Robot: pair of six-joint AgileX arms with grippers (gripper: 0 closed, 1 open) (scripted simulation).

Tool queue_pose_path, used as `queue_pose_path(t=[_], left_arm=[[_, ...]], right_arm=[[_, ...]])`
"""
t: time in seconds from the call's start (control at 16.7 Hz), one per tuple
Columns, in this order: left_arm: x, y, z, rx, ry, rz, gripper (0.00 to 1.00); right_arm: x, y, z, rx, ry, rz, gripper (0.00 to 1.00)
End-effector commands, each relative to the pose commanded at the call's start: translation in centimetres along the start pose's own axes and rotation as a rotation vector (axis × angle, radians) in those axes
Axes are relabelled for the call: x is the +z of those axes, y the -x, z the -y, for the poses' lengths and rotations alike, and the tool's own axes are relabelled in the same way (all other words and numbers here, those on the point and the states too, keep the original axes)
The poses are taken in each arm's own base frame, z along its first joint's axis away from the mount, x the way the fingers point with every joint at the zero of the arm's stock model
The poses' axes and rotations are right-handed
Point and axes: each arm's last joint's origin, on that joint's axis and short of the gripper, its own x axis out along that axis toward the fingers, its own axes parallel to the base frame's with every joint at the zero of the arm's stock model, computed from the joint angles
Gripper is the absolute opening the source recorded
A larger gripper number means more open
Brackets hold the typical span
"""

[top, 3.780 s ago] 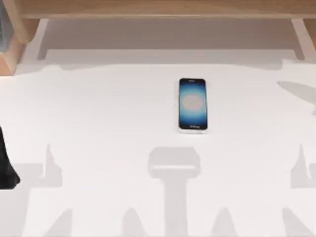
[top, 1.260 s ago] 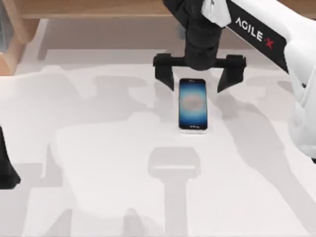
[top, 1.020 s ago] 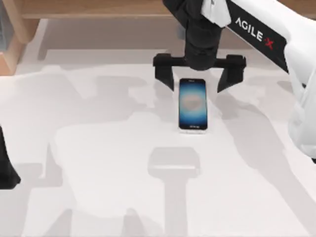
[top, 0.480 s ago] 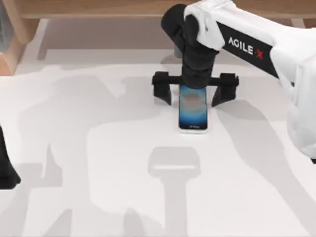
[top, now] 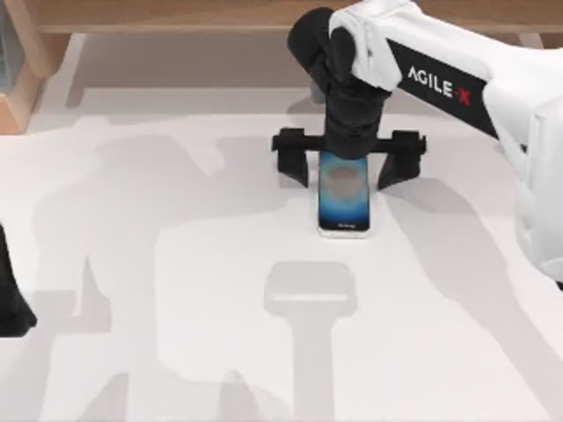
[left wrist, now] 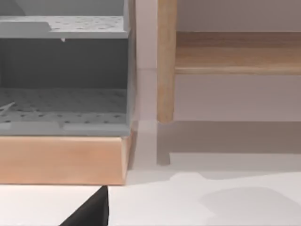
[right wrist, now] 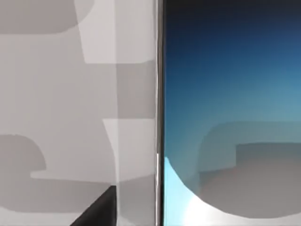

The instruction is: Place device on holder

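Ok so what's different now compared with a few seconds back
The right arm has come in from the right and brought its open pincer down over the far end of the phone, one finger on each side, not yet closed on it. The phone lies flat on the table where it was; the left arm stays parked at the left edge.

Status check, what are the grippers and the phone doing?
Right gripper open, fingers straddling the phone's far end. Phone flat on table, ungrasped. Left arm parked at left edge.
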Motion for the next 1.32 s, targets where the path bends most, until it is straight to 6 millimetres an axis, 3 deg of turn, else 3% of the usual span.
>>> queue_pose_path(t=[0.6, 1.08, 1.14, 1.32], left_arm=[[0.0, 0.0, 0.0, 0.000, 0.000, 0.000, 1.00], [0.0, 0.0, 0.0, 0.000, 0.000, 0.000, 1.00], [0.0, 0.0, 0.0, 0.000, 0.000, 0.000, 1.00], [0.0, 0.0, 0.0, 0.000, 0.000, 0.000, 1.00]], right_arm=[[0.0, 0.0, 0.0, 0.000, 0.000, 0.000, 0.02], [0.0, 0.0, 0.0, 0.000, 0.000, 0.000, 0.00], [0.0, 2.1, 0.1, 0.000, 0.005, 0.025, 0.00], [0.0, 2.9, 0.1, 0.000, 0.006, 0.025, 0.00]])
